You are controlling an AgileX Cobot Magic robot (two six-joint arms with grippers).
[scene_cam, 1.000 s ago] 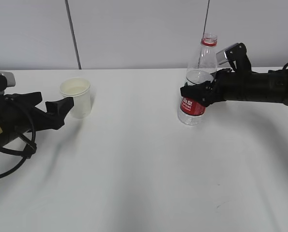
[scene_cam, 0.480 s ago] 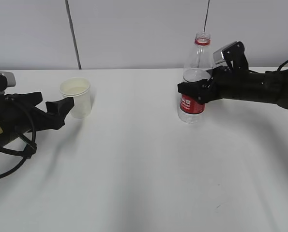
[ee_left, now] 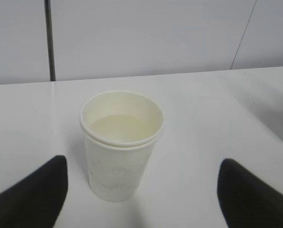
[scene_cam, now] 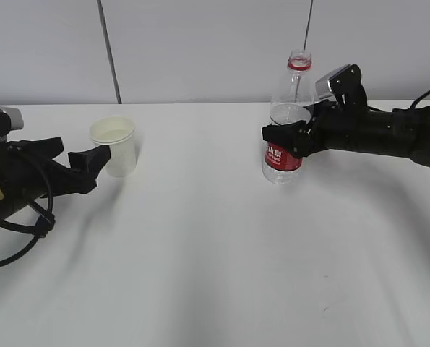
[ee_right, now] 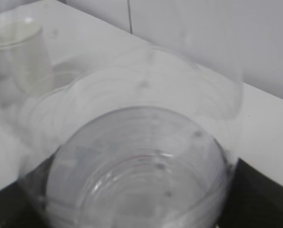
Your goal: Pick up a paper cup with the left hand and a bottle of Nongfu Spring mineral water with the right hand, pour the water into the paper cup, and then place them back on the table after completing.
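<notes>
The white paper cup (scene_cam: pixel 115 147) stands on the table (scene_cam: pixel 200 253) at the left, and pale liquid shows inside the cup (ee_left: pixel 121 147). My left gripper (scene_cam: pixel 81 155) is open. In the left wrist view, the left gripper (ee_left: pixel 141 185) has one black fingertip on each side of the cup's base and apart from it. My right gripper (scene_cam: pixel 290 137) is shut on the bottle (scene_cam: pixel 285 101) just above its red label (scene_cam: pixel 280 159). The bottle is upright and uncapped, its base at or just above the table. Water (scene_cam: pixel 287 117) fills its lower part. The clear bottle (ee_right: pixel 141 142) fills the right wrist view, so the right gripper (ee_right: pixel 136 202) is largely hidden.
A grey panelled wall (scene_cam: pixel 215 43) runs behind the table's far edge. Loose black cables (scene_cam: pixel 27 231) hang from the left arm near the left edge. White tabletop lies between the cup and the bottle.
The right gripper has shifted a little to the left with the bottle, and the bottle has gone from leaning to upright. The left gripper and the cup have not moved.
</notes>
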